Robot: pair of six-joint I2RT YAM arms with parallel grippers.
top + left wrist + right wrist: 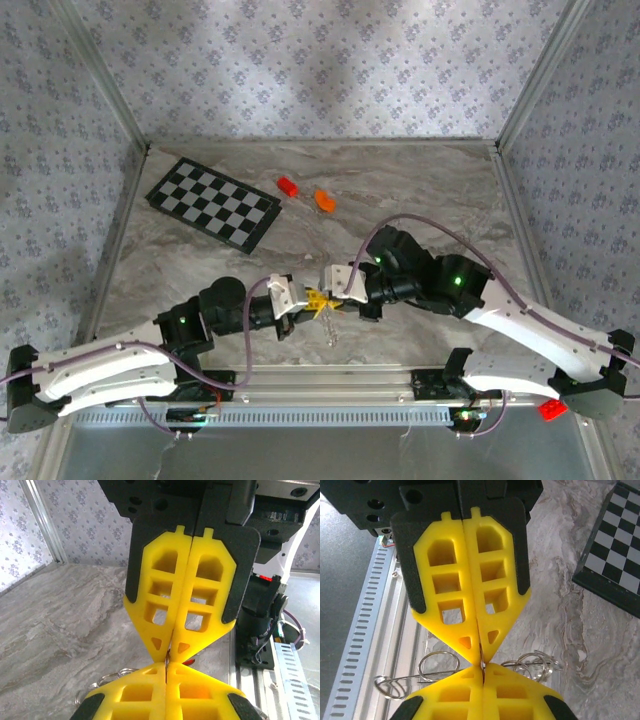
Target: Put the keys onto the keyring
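My left gripper [312, 302] and right gripper [327, 294] meet tip to tip high over the marble table [420, 190], near its front edge. Both are shut, each pinching a thin metal piece of the keyring [536, 662] at the point where the tips touch. In the right wrist view, silvery wire loops of the keyring stick out on both sides of my right gripper [482, 669]. The left wrist view has more loops [107, 677] beside my left gripper [166, 666]. A small red sliver, likely a key's head [188, 661], shows just behind the tips. A silvery bit [331, 328] lies below the grippers.
A checkered board [212, 203] lies at the back left, with a red brick [288, 186] and an orange block [325, 201] to its right. A slotted metal rail [330, 380] runs along the front edge. Another red brick [551, 408] sits beside the right arm's base.
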